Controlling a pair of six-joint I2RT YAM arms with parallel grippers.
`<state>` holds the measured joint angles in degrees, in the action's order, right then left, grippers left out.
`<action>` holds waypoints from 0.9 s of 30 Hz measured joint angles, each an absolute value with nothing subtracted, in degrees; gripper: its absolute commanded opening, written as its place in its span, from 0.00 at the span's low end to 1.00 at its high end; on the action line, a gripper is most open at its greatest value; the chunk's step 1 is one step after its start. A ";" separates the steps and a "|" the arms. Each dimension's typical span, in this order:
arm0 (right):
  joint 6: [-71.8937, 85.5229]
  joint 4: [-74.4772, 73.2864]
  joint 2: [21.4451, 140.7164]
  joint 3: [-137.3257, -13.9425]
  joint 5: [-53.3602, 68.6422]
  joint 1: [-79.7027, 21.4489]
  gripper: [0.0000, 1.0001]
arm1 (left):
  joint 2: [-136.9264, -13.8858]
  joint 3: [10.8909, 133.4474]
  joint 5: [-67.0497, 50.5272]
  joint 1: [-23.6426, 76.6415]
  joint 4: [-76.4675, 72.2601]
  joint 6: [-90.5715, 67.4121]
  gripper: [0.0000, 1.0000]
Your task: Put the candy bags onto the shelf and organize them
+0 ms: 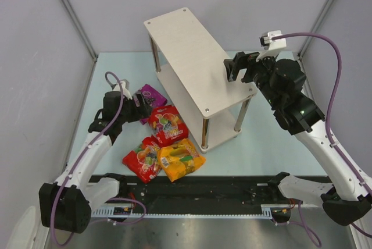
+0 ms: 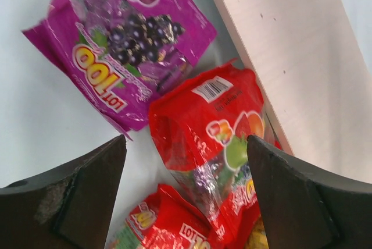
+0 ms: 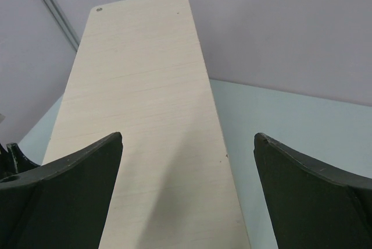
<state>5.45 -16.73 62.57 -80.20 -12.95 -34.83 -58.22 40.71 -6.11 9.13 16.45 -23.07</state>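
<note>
Left of the shelf [image 1: 192, 51] edge, four clustered candy bags [image 1: 167, 124], pale table [image 1: 116, 68] beyond

The table [image 1: 267, 138] holds shelf [image 1: 192, 51] and four candy bags [image 1: 167, 124].

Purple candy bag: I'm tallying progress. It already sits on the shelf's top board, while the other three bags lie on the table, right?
No. The purple bag lies on the table too, beside the shelf, as the top external view shows. The rest is right.
</note>
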 measured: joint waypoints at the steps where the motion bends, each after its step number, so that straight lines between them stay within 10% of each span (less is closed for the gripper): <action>1: 5.30 -16.93 62.57 -80.20 -13.32 -34.94 1.00 | -57.91 40.71 -6.26 9.54 16.95 -23.33 0.89; 27: 4.38 -18.94 62.63 -79.42 -20.73 -34.39 1.00 | -69.21 40.62 -11.62 12.01 14.79 -25.52 0.69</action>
<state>4.38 -18.94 62.63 -79.42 -20.73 -34.39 -69.21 40.62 -11.62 12.01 14.79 -25.52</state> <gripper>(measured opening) 0.994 0.755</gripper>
